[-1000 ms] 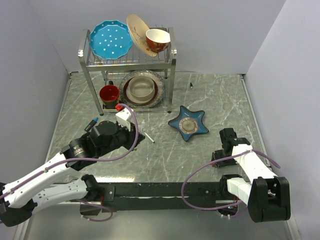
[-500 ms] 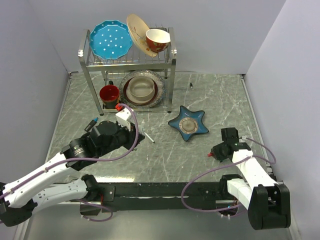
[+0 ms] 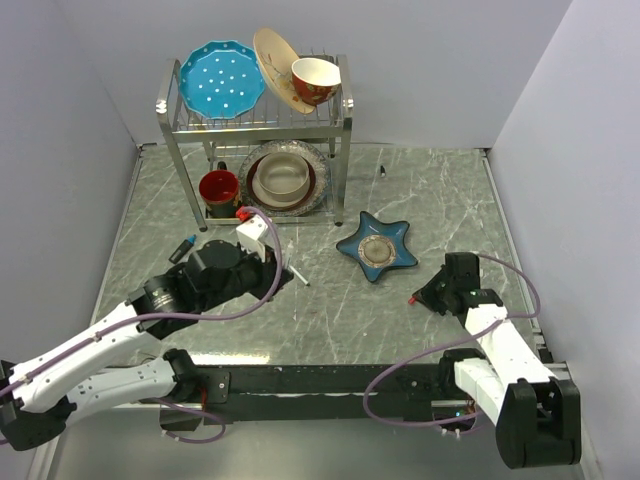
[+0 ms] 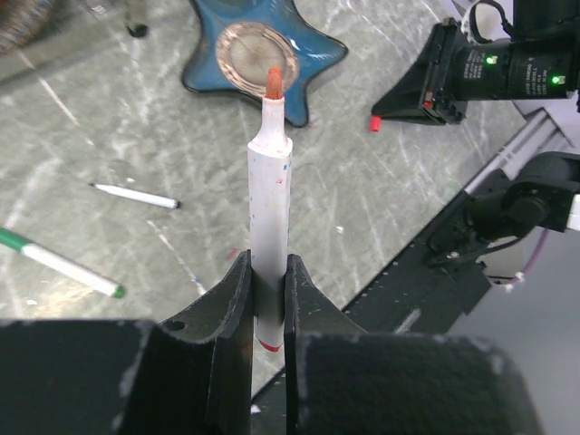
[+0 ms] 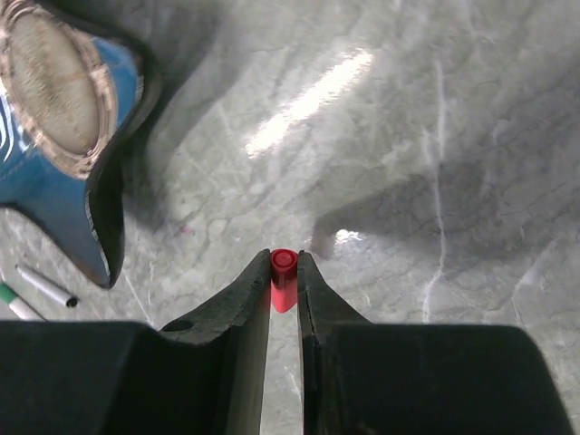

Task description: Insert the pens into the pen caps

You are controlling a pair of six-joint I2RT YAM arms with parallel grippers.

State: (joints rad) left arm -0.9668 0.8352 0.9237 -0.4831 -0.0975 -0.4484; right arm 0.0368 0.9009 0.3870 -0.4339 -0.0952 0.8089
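Altogether four pens show, and one cap. The left fingers (image 4: 239,281) clench a red-tipped pen (image 4: 269,181), nib pointing away from the wrist. A green-tipped pen (image 4: 63,265) and a black-tipped pen (image 4: 136,195) lie loose mid-table (image 3: 340,310). A dark, blue-ended marker (image 3: 185,247) (shorter, thicker) lies toward the left edge. The right fingers (image 5: 258,276) pinch the red cap (image 5: 284,281) toward the right edge, near a blue star dish (image 3: 376,250). A black rail runs between the arms along the near edge.

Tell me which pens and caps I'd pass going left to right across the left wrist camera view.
Green-tipped pen → black-tipped pen → red-tipped pen held in the left gripper → red cap.
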